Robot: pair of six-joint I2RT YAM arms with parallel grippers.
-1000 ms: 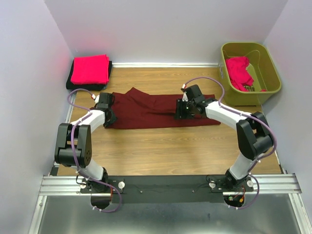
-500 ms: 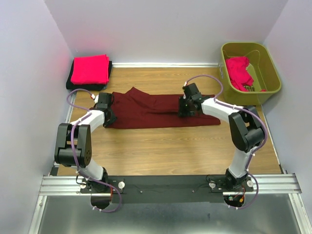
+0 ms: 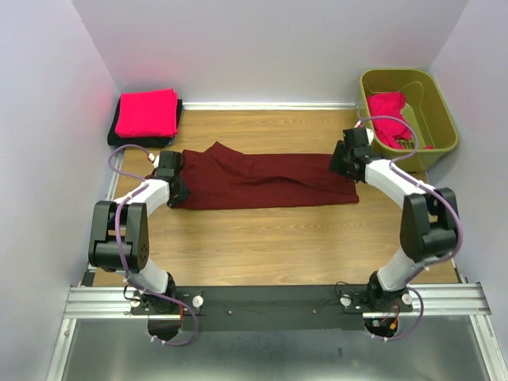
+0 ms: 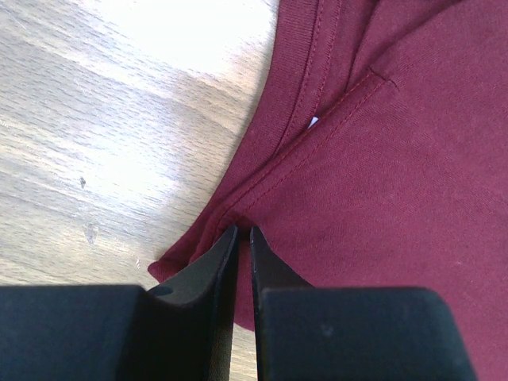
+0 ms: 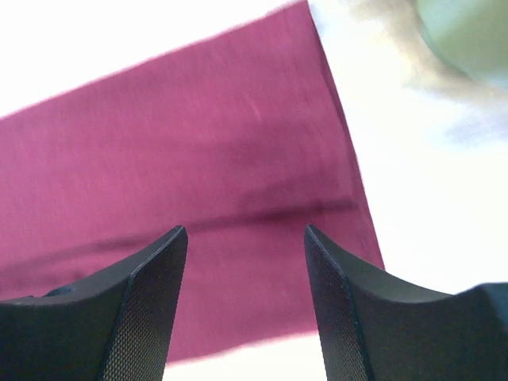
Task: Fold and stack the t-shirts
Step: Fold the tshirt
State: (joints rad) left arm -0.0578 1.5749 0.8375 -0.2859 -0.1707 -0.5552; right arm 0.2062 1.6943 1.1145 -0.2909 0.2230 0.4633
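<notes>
Ok, near side first: both arm bases are bolted to the rail (image 3: 270, 298) at the near edge of the table (image 3: 262, 238). The left arm is bent back on itself; the right one reaches out long toward the far right.

Mid-table, the maroon t-shirt (image 3: 262, 178) lies flat as a long band running left to right, with one flap poking out toward the far side, left of centre. The collar end is on the left.

The left gripper (image 3: 176, 193) is down at that left end. In the wrist view its fingers (image 4: 208, 270) are clenched almost together and pinch a fold of maroon cloth (image 4: 381, 175) just by the collar seam. There is bare wood to its left.

The right gripper (image 3: 341, 164) is over the shirt's right end, near the far corner. Its fingers (image 5: 151, 278) stand well apart with nothing between them, so it is released. That wrist view is blurred. The cloth (image 5: 198, 143) looks flat under it, with a dark crease across.

Far left corner: a folded pinkish-red t-shirt (image 3: 147, 113) sits square on top of a black t-shirt (image 3: 136, 142). That stack is close to the maroon one.

Far right corner: an olive-green bin (image 3: 444, 119) stands just beyond the right gripper, with a crumpled pinkish-red t-shirt (image 3: 389, 115) lying inside it toward its left wall.
</notes>
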